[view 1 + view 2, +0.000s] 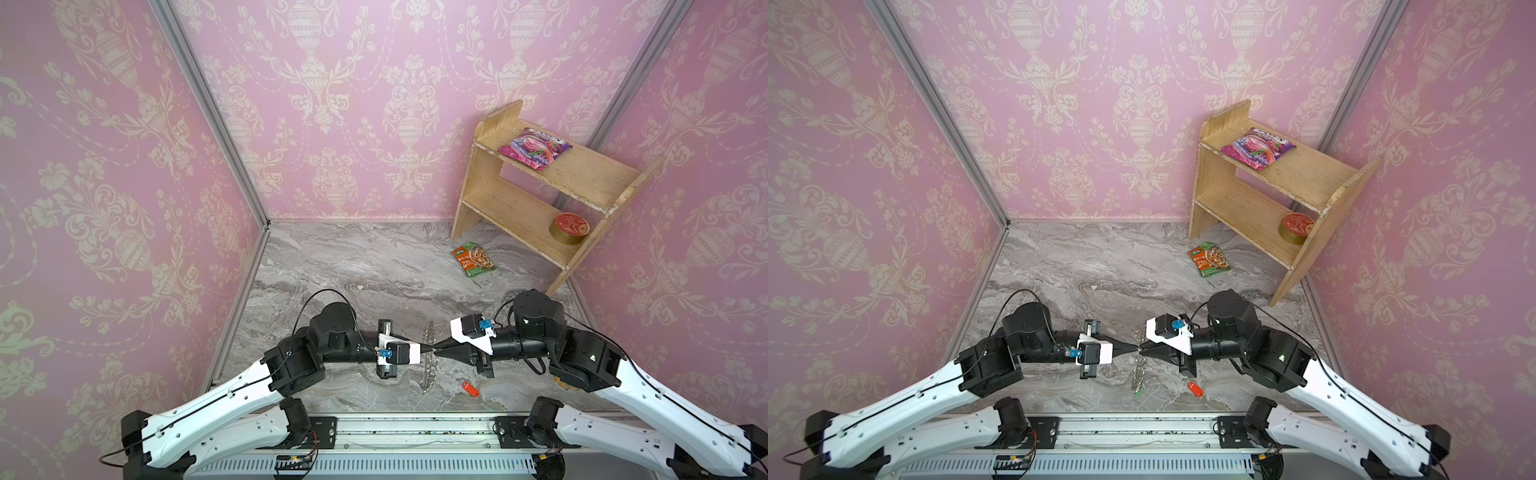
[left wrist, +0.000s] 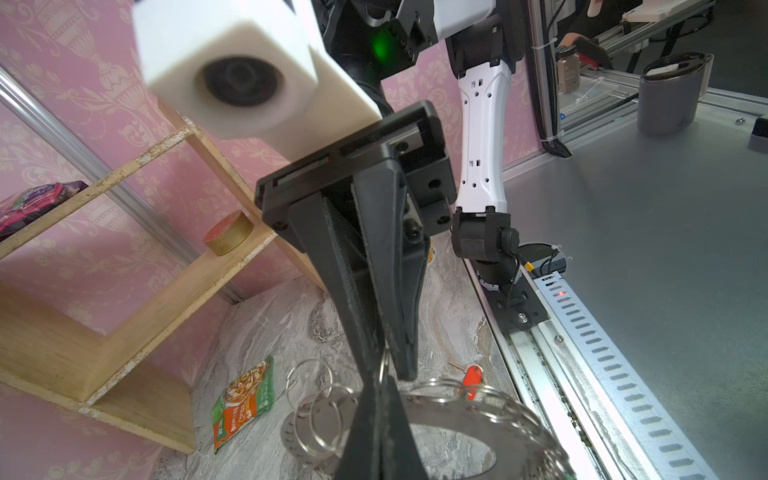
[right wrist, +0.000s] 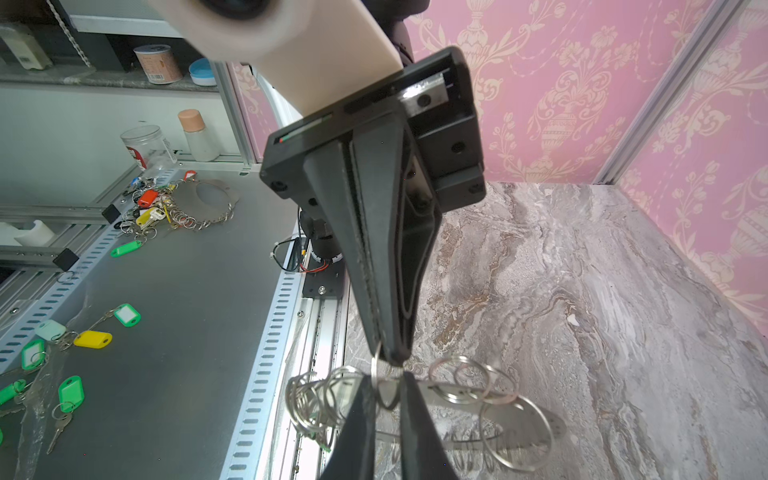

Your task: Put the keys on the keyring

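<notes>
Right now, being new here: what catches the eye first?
The left gripper and right gripper meet tip to tip at front centre, on a wire loop of the raised keyring. A red-tagged key lies loose just right of it; a wooden shelf stands back right.

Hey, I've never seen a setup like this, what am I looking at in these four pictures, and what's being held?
Two robot arms share a table. Two pictures look down from two overhead cameras; two come from wrist cameras. The left hand is shut on a wire loop of the keyring, a grey disc on edge. The right hand meets it tip to tip with a loop between its fingers; grip unclear. A red-tagged key, a food packet and a wooden shelf rest nearby.
</notes>
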You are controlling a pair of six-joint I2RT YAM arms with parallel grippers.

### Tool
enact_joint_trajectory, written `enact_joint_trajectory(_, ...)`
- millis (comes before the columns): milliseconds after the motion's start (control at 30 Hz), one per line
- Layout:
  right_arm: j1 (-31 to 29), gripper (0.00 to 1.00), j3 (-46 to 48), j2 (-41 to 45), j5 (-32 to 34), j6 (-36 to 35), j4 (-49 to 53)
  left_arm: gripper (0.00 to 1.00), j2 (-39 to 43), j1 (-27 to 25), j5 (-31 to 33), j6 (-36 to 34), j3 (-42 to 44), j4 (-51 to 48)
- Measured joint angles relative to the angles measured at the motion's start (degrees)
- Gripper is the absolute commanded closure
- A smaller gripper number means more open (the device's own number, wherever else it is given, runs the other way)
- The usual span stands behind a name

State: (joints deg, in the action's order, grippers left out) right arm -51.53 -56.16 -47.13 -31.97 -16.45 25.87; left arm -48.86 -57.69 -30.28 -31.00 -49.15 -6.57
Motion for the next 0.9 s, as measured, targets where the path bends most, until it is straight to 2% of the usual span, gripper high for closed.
enact_joint_trajectory(133, 0.0, 1.00, 0.0, 0.0, 0.0, -0.5, 0.2, 1.00, 0.0, -0.2, -0.2, 0.6, 0.0, -0.4)
enact_joint_trajectory(400, 0.0, 1.00, -0.4, 0.0, -0.1, -0.5, 0.5, 1.00, 0.1, -0.2, -0.2, 1.5, -0.2, -0.4)
enact_joint_trajectory(533, 0.0, 1.00, -0.4, 0.3, 0.8, -0.4, 0.4, 0.91, 0.1, -0.3, 0.7, 2.4, -0.2, 0.0)
enact_joint_trajectory(900, -0.3, 1.00, -0.4, 2.2, 1.8, 1.8, 0.1, 0.87, 1.6, -0.3, 1.7, 5.8, 0.8, 4.7)
